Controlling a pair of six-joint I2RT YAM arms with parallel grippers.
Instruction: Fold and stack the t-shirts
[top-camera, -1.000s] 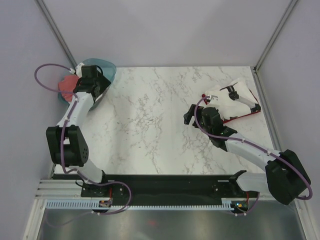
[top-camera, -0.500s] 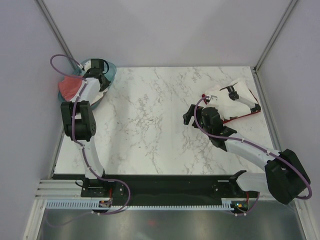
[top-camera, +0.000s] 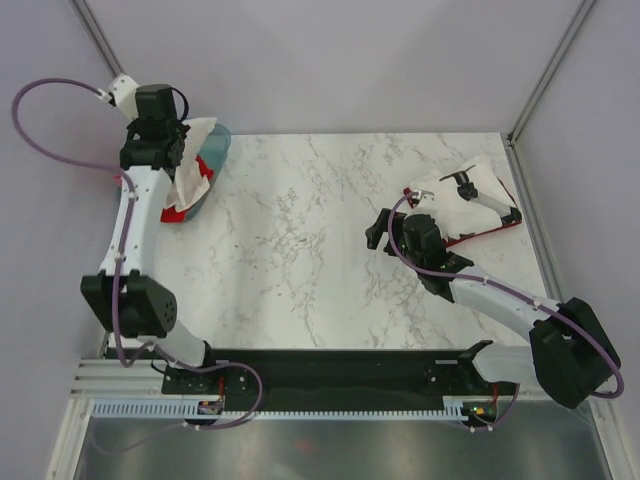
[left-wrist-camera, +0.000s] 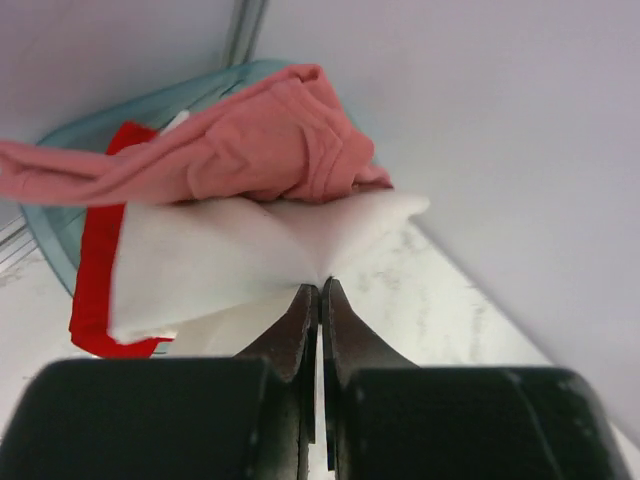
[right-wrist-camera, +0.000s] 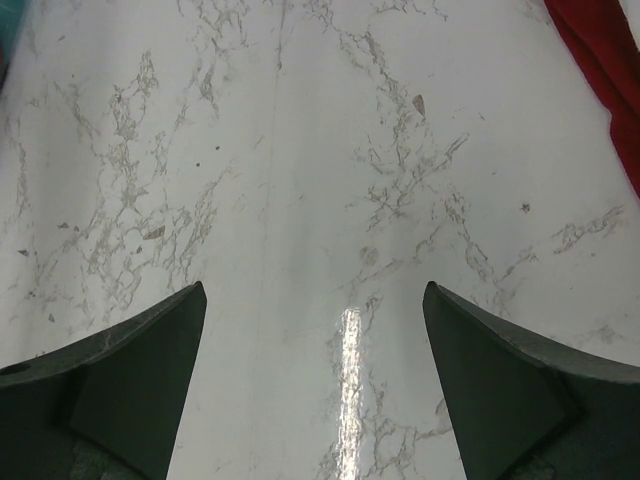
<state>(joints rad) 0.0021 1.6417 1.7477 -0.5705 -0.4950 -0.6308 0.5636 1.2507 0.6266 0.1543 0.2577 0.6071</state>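
My left gripper (left-wrist-camera: 320, 290) is shut on a fold of a white t-shirt (left-wrist-camera: 215, 255), held up over the teal basket (left-wrist-camera: 62, 245). In the top view the left gripper (top-camera: 172, 150) is raised at the table's far left corner, and the white t-shirt (top-camera: 192, 172) hangs from it with a bright red t-shirt (top-camera: 176, 212) below. A salmon t-shirt (left-wrist-camera: 265, 150) is lifted along with the white one, draped over it. At the far right sits a folded white t-shirt (top-camera: 470, 200) with a black mark, on a dark red one (top-camera: 497, 231). My right gripper (right-wrist-camera: 315, 300) is open over bare marble.
The teal basket (top-camera: 217, 146) stands in the far left corner against the wall. A metal post (top-camera: 100, 40) rises behind it. The dark red t-shirt's edge (right-wrist-camera: 605, 50) shows at the upper right of the right wrist view.
My left gripper has shut on the white t-shirt in the basket and risen, pulling it up and out. The right arm has stayed still.
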